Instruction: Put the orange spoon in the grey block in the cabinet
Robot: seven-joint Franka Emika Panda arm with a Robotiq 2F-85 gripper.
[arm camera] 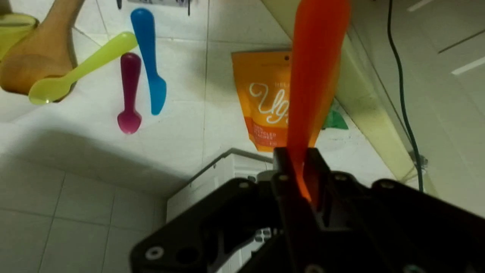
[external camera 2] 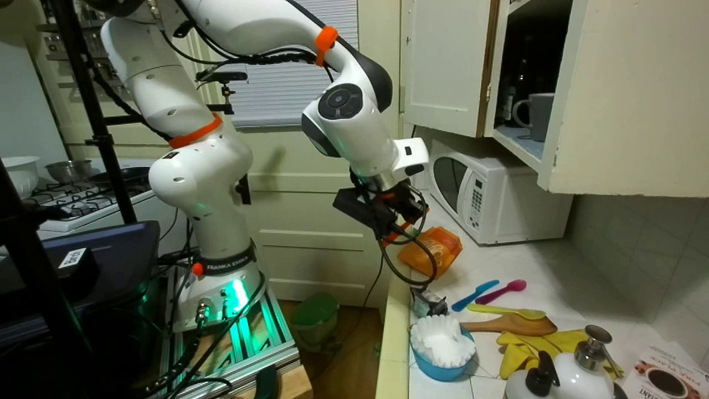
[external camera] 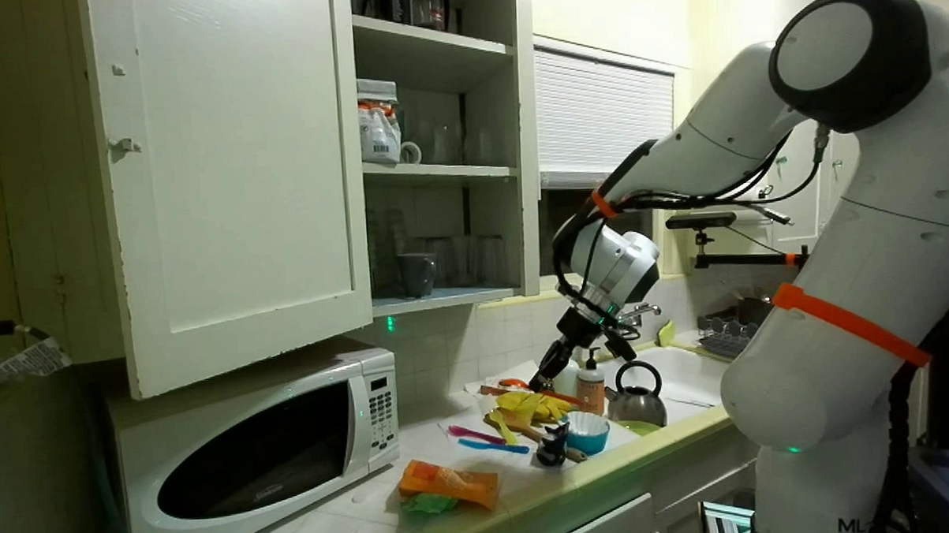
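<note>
While the black two-fingered claw (arm camera: 296, 156), nearly closed, grips the orange plastic spoon (arm camera: 320, 57), the long handle points towards twelve o'clock in the wrist view; there an orange pouch with white script (arm camera: 265, 98) lies at eleven from the fingertips (arm camera: 280, 159), and a blue plastic knife (arm camera: 149, 62) and a magenta plastic spoon (arm camera: 129, 87) at ten; in an exterior view the grey handled mug (external camera: 418, 274) stands between ten and eleven, on the bottom shelf (external camera: 444, 299) of the white-painted cabinet (external camera: 527, 178)

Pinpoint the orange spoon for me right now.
In the wrist view, the orange spoon is right of centre, clamped in the end effector and partly hiding the orange pouch.
</note>
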